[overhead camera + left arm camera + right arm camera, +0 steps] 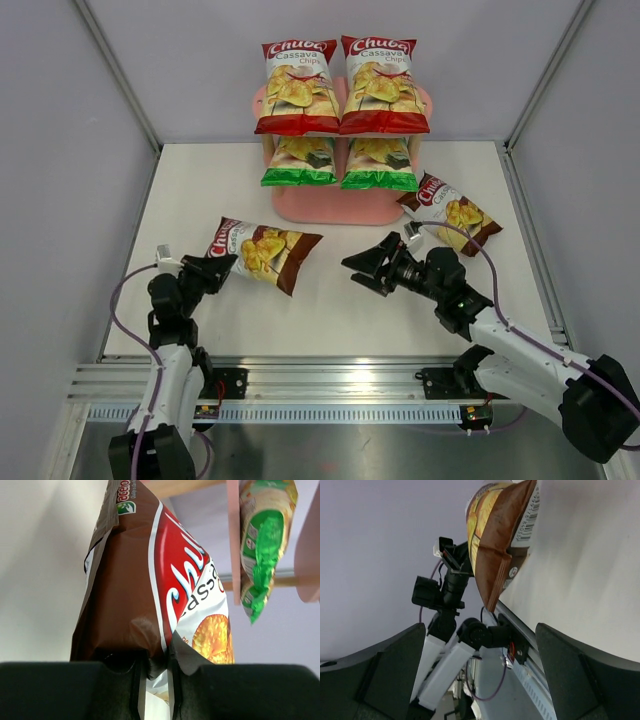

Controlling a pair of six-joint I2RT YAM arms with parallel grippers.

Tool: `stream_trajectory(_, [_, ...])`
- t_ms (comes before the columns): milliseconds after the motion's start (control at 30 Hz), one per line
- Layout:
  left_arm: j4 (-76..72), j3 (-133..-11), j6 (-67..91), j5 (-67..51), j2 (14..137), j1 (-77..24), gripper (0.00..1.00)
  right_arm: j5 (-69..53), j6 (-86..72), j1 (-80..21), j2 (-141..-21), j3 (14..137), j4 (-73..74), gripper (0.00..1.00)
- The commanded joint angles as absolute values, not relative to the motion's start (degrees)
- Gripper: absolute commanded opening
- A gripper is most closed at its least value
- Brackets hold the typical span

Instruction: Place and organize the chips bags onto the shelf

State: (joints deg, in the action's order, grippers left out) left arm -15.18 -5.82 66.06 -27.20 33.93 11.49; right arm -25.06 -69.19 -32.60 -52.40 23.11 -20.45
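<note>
Chips bag (263,252), a brown one at 7 o'clock from the shelf (320,205), is pinched by its end seam in the nearly closed left gripper (222,264), seemingly for lifting onto it; the right gripper (370,265) is held wide, empty.

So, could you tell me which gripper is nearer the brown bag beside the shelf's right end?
Right. The right gripper hangs open just in front and to the left of that brown bag. The left gripper is far off to its left, pinching the other brown bag.
</note>
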Motion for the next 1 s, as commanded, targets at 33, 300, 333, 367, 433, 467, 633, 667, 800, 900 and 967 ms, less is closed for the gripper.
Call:
stream_trajectory(33, [-24.25, -4.49, 71.53, -33.39, 32.17, 10.11, 0.00, -8.55, -76.37, -40.77, -53.08, 25.05, -24.26, 0.99])
stream_trajectory(300, [-28.47, -2.12, 76.19, -36.21, 28.57, 7.56, 0.00, 3.69, -79.10, -50.71, -62.03, 30.23, -23.54, 1.00])
stream_trajectory(333, [-28.91, -1.94, 76.29, -36.47, 28.39, 7.30, 0.00, 3.69, -79.36, -52.02, -63.18, 31.10, -24.51, 0.99])
stream_trajectory(367, [-29.26, -1.76, 76.46, -36.65, 28.13, 7.12, 0.00, 3.87, -79.19, -52.55, -64.24, 31.55, -25.48, 0.99])
stream_trajectory(433, [-29.79, -1.06, 77.51, -37.09, 27.34, 6.60, 0.00, 4.65, -78.84, -53.78, -66.70, 32.95, -26.10, 0.99])
stream_trajectory(467, [-30.75, -0.79, 77.95, -37.18, 27.16, 6.33, 0.00, 6.31, -78.49, -55.01, -67.32, 33.39, -26.02, 0.99])
stream_trajectory(633, [-29.80, -0.70, 78.13, -38.40, 26.10, 5.27, 0.00, 8.79, -76.56, -57.13, -70.40, 34.80, -29.44, 0.99])
stream_trajectory(667, [-29.97, -0.62, 78.05, -38.58, 26.02, 5.27, 0.00, 8.79, -76.20, -57.39, -70.84, 35.07, -29.70, 0.99])
stream_trajectory(800, [-29.70, -0.26, 77.43, -38.85, 25.49, 4.92, 0.00, 8.96, -75.24, -58.01, -72.77, 35.33, -33.22, 0.99])
stream_trajectory(900, [-29.88, -0.18, 76.82, -38.85, 25.05, 4.57, 0.00, 8.62, -74.97, -58.18, -73.74, 35.51, -34.97, 0.99])
stream_trajectory(967, [-29.70, -0.35, 75.68, -39.28, 24.96, 4.31, 0.00, 8.17, -74.79, -58.27, -74.00, 35.51, -35.77, 1.00])
